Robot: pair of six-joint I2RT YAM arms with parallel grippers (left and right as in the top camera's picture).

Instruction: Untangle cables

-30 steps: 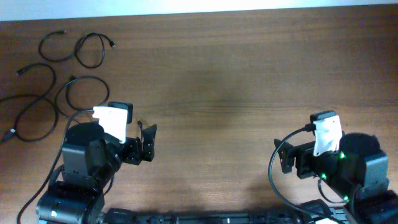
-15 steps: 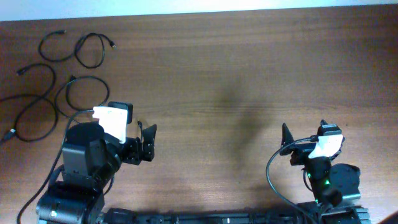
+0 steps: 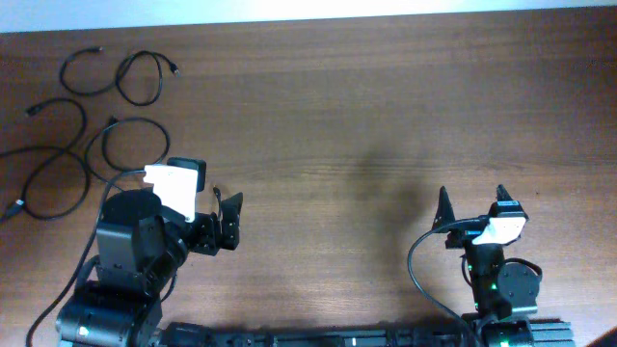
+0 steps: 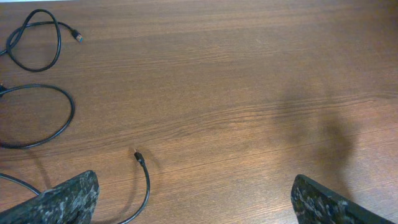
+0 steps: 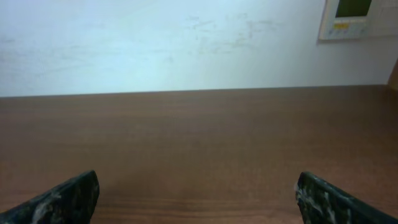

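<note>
The cables lie as several loose black loops at the table's far left: one loop (image 3: 140,77), another beside it (image 3: 82,72), one nearer my left arm (image 3: 125,145) and a long strand (image 3: 53,178). My left gripper (image 3: 229,220) is open and empty, to the right of them. In the left wrist view its fingers (image 4: 193,202) are spread wide, with a cable end (image 4: 147,180) just inside the left finger and two loops (image 4: 57,43) (image 4: 69,115) further off. My right gripper (image 3: 471,198) is open and empty at the front right, far from the cables; no cable shows between its fingers (image 5: 196,199).
The brown wooden table (image 3: 366,116) shows in all views. The right wrist view looks level across the table (image 5: 199,124) to a pale wall with a small wall panel (image 5: 351,18). Thicker black arm wires (image 3: 419,275) hang by the right arm's base.
The right arm has drawn back toward the front edge and folded in, its gripper now pointing toward the far side. The left arm and the cables have not moved.
</note>
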